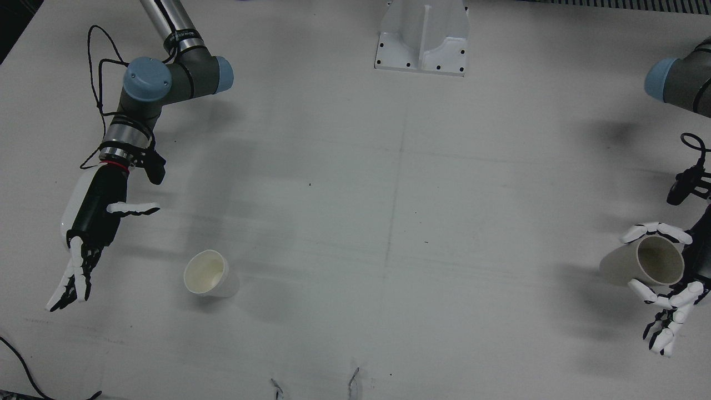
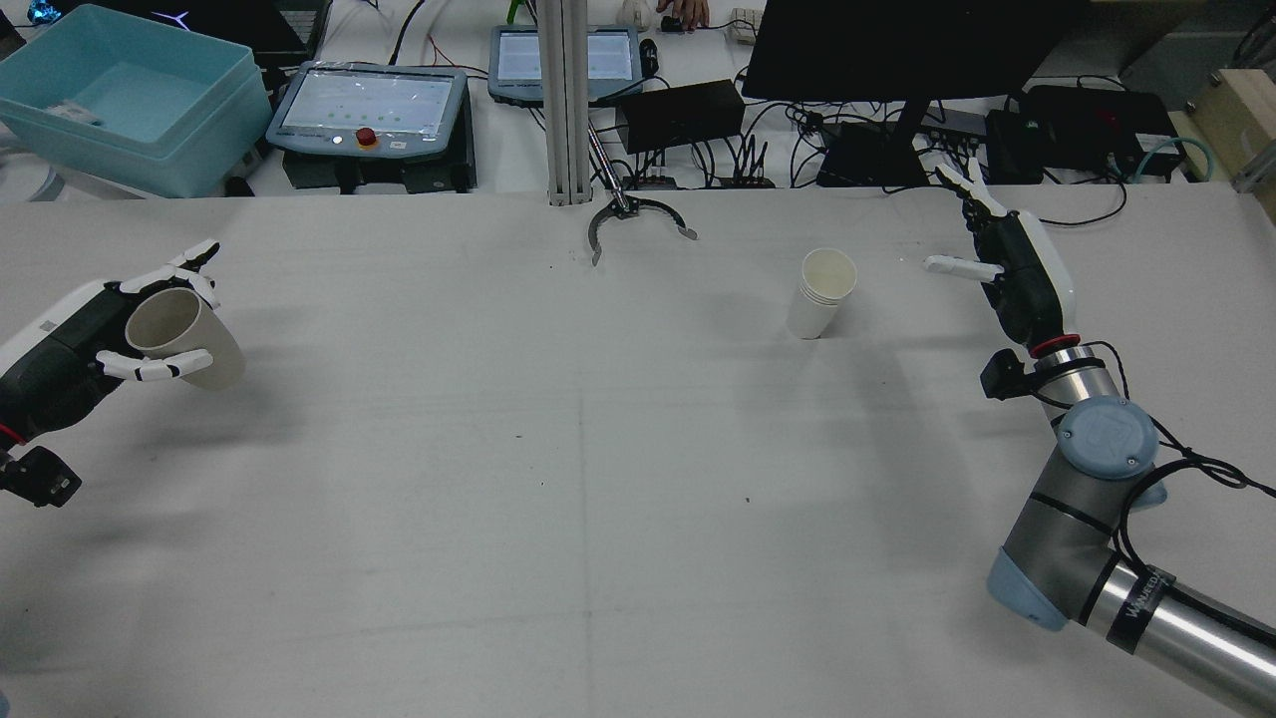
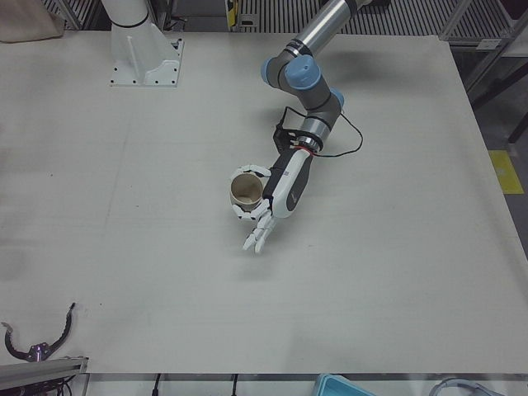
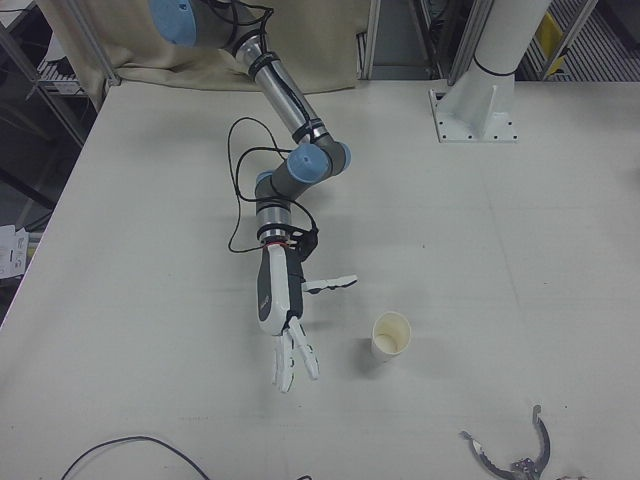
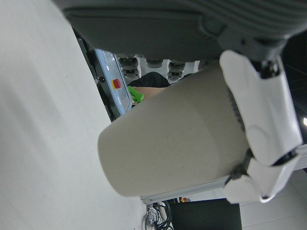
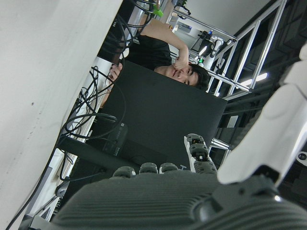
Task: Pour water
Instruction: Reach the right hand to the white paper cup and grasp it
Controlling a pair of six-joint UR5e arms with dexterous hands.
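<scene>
My left hand [image 2: 95, 344] is shut on a beige paper cup [image 2: 184, 337], held above the table near its left edge with its mouth tilted to the left. The held cup also shows in the front view [image 1: 644, 261], the left-front view [image 3: 246, 189] and the left hand view [image 5: 177, 143]. A stack of white paper cups [image 2: 823, 292] stands upright on the table right of centre; it also shows in the front view [image 1: 210, 273] and the right-front view [image 4: 391, 336]. My right hand [image 2: 1007, 261] is open and empty, fingers spread, to the right of the standing stack and apart from it.
A white arm pedestal [image 1: 423, 36] stands at the robot's side of the table. A metal clamp [image 2: 634, 221] lies at the far edge in the rear view. Monitors, pendants and a blue bin [image 2: 130, 95] sit beyond the table.
</scene>
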